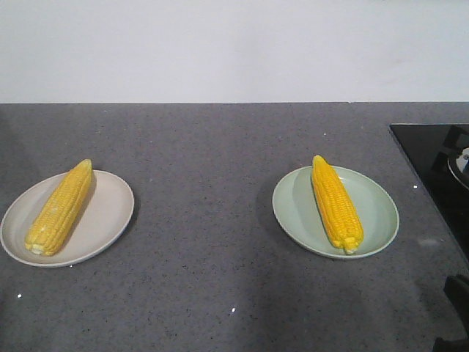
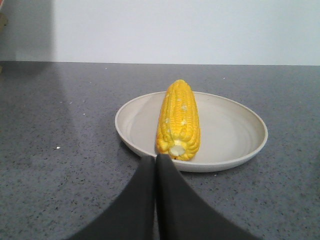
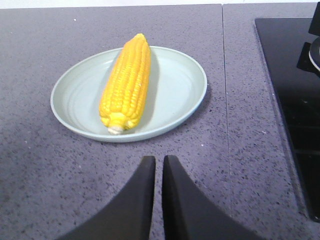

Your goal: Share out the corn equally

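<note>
The bench (image 1: 220, 293) was a dark grey speckled surface backed by a plain white wall (image 1: 234, 44). Two plates stood on it, well apart.

Beige plate (image 1: 102, 220): positioned on the left side of the bench in the front view. One corn cob (image 1: 60, 209) lay on it, tilted, with its pointed tip toward the wall and its cut stem end toward the near rim. The cob occupied the left portion of the plate.

Pale green plate (image 1: 374, 213): positioned on the right side of the bench. One corn cob (image 1: 336, 203) lay on it lengthwise, tip toward the wall, stem end close to the near rim.

A glossy black cooktop (image 1: 432, 161) was set into the bench at the right edge, just beside the green plate but not touching it.

Left hand (image 2: 156, 159): the two dark fingers were pressed together with no visible gap, and held nothing. The fingertips sat just in front of the near rim of the beige plate, in line with the stem end of its cob (image 2: 179, 120).

Right hand (image 3: 158, 160): the fingers were nearly together, with only a narrow slit between them, and held nothing. The hand was above the bare bench, near the front rim of the green plate (image 3: 185, 85) and clear of its cob (image 3: 126, 82).

Each plate carried exactly one cob.
</note>
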`<state>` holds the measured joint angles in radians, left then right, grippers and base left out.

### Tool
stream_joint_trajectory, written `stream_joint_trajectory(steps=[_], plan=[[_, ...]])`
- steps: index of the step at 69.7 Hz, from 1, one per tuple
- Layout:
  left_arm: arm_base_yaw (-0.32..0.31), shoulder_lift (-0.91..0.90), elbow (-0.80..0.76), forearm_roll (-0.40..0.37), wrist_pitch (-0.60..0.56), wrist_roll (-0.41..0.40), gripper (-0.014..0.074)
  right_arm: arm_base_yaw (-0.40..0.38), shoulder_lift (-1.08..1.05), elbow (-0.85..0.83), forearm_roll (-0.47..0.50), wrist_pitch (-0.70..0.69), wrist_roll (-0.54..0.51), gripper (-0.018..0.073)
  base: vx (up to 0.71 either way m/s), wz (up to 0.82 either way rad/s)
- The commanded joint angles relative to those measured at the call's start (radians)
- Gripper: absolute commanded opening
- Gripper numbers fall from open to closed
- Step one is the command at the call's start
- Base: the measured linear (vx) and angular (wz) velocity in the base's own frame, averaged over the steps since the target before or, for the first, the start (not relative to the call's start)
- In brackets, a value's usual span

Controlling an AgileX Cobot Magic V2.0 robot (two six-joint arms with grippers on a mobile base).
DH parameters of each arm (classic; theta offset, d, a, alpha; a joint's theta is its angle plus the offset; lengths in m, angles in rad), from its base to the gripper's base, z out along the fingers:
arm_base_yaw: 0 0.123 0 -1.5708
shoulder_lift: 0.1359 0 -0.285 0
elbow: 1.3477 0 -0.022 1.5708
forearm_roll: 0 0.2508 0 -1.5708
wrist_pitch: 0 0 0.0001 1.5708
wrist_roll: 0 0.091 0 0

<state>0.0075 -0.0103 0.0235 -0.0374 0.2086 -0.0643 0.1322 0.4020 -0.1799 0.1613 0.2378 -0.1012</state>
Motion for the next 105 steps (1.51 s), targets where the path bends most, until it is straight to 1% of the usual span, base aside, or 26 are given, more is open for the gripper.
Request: stream_joint_trajectory(steps=[1, 11, 25, 29, 34, 39, 43, 52, 60, 64, 66, 77, 105], plan=[[0.003, -0.017, 0.005, -0.009, -0.073, -0.009, -0.0009, -0.003, -0.045, 0.009, -0.056, -0.086, 0.045, -0.0011, 0.00, 0.00], [0.003, -0.017, 0.005, -0.009, -0.073, -0.009, -0.0009, -0.003, -0.128, 0.074, -0.118, -0.086, 0.125, -0.0011, 0.00, 0.00], [0.003, -0.017, 0.005, -0.009, -0.073, -0.009, -0.0009, -0.005, -0.248, 0.146, -0.187, -0.086, 0.155, -0.0011, 0.00, 0.00], [0.003, -0.017, 0.005, -0.009, -0.073, -0.009, -0.0009, -0.029, -0.281, 0.163, -0.193, -0.083, 0.157, -0.0011, 0.00, 0.00], [0.003, -0.017, 0.005, -0.009, -0.073, -0.009, -0.0009, -0.083, -0.323, 0.178, -0.193, -0.075, 0.157, -0.0011, 0.00, 0.00], [0.003, -0.017, 0.005, -0.009, -0.073, -0.009, -0.0009, -0.124, -0.364, 0.179, -0.196, -0.041, 0.157, -0.0011, 0.00, 0.00], [0.003, -0.017, 0.005, -0.009, -0.073, -0.009, -0.0009, -0.143, -0.394, 0.179, -0.200, -0.018, 0.156, -0.0011, 0.00, 0.00], [0.003, -0.017, 0.005, -0.009, -0.073, -0.009, -0.0009, -0.139, -0.425, 0.180, -0.230, 0.014, 0.156, -0.0011, 0.00, 0.00], [0.003, -0.017, 0.005, -0.009, -0.073, -0.009, -0.0009, -0.139, -0.425, 0.193, -0.244, -0.002, 0.156, -0.0011, 0.00, 0.00], [0.003, -0.017, 0.005, -0.009, -0.073, -0.009, -0.0009, -0.139, -0.425, 0.216, -0.241, -0.049, 0.158, -0.0011, 0.00, 0.00], [0.003, -0.017, 0.005, -0.009, -0.073, -0.009, -0.0009, -0.139, -0.425, 0.214, -0.235, -0.032, 0.158, -0.0011, 0.00, 0.00], [0.003, -0.017, 0.005, -0.009, -0.073, -0.009, -0.0009, -0.139, -0.425, 0.213, -0.237, -0.053, 0.156, -0.0011, 0.00, 0.00], [0.003, -0.017, 0.005, -0.009, -0.073, -0.009, -0.0009, -0.140, -0.425, 0.213, -0.232, -0.038, 0.157, -0.0011, 0.00, 0.00]])
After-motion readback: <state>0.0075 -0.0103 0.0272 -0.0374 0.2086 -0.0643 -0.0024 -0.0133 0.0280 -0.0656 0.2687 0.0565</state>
